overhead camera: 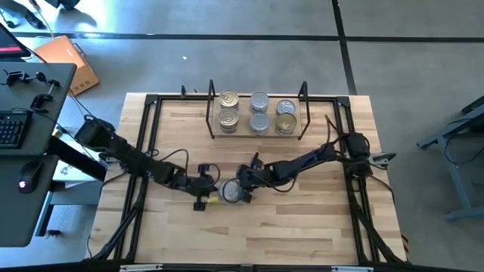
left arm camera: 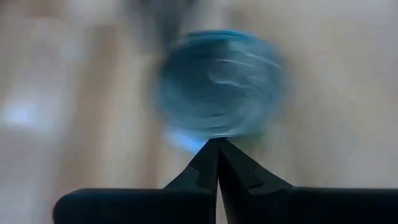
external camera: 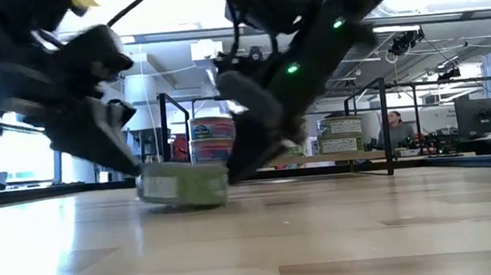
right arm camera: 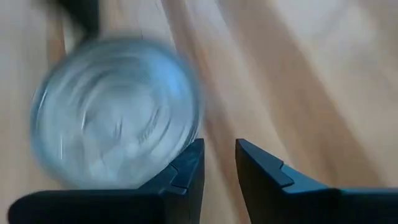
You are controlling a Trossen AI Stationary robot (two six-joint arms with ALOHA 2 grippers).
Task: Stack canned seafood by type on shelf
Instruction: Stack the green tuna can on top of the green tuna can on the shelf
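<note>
The high view shows one can lying alone on the wooden counter, well apart from the shelf, which holds more than six cans in three columns. The left end effector and the right end effector sit on either side of that lone can. The low view shows its green label and that it rests flat on the counter. The left wrist view shows the left fingers pressed together, tips at the can's rim. The right wrist view shows the right fingers a little apart, holding nothing, one finger touching the can's side.
</note>
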